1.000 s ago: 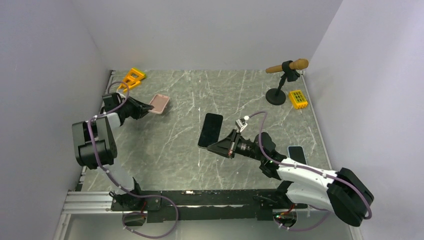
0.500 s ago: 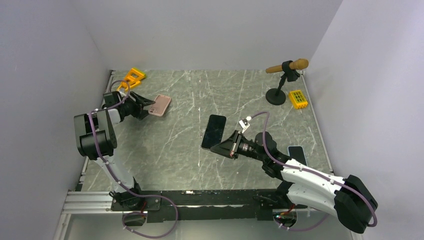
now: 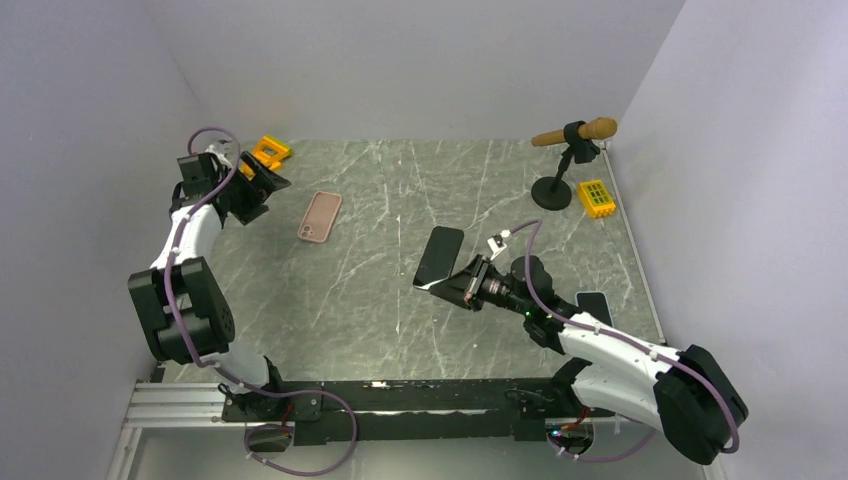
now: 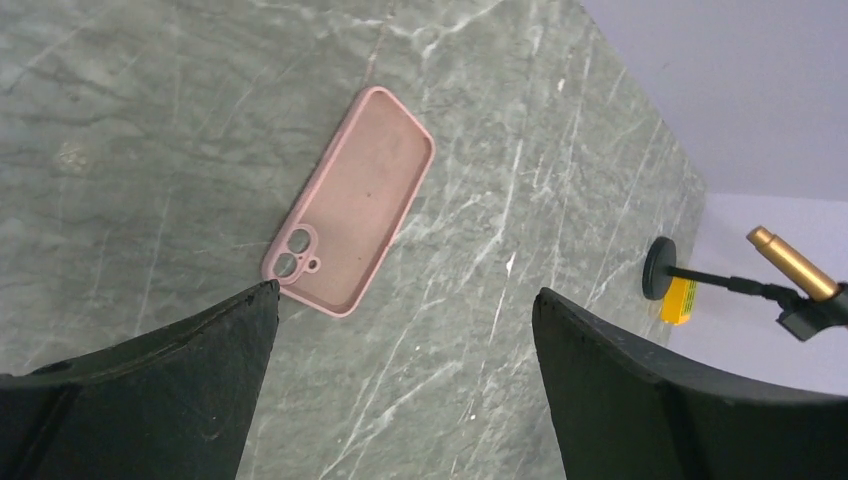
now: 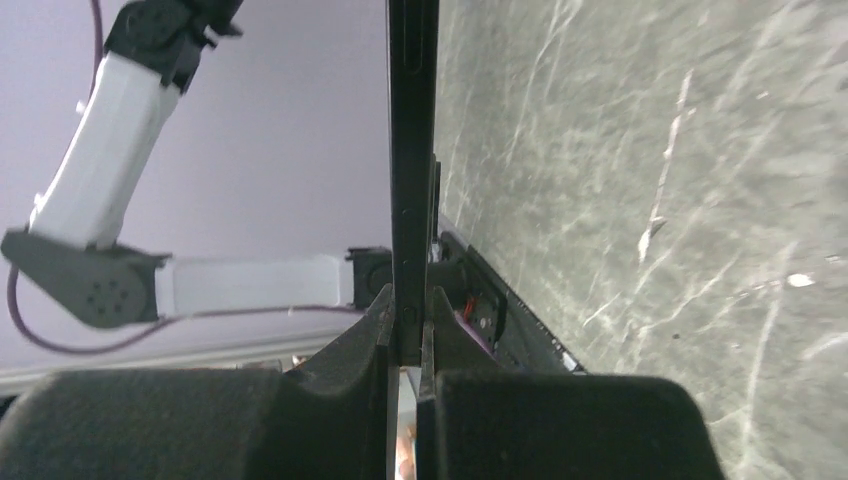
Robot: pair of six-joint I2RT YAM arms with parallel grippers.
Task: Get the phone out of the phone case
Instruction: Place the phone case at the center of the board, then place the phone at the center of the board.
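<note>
The pink phone case point(image 3: 319, 216) lies flat and alone on the marble table, its camera cut-out end nearest my left gripper; in the left wrist view the phone case point(image 4: 350, 200) sits just beyond the fingertips. My left gripper point(image 3: 264, 186) point(image 4: 405, 298) hangs above the far-left part of the table, open, nothing between its fingers. The black phone point(image 3: 440, 257) is out of the case and held off the table near the middle. My right gripper point(image 3: 463, 284) point(image 5: 408, 320) is shut on its lower end, and the phone point(image 5: 412, 150) shows edge-on there.
An orange object point(image 3: 268, 152) lies at the far-left corner behind the left gripper. A microphone on a black stand point(image 3: 566, 160) and a yellow block point(image 3: 596, 197) stand at the far right. Another phone point(image 3: 594, 305) lies by the right arm. Walls close three sides.
My left gripper opened and let go of the pink case, then drew back up and to the far left. The case now rests flat. The right gripper carried the phone slightly rightward.
</note>
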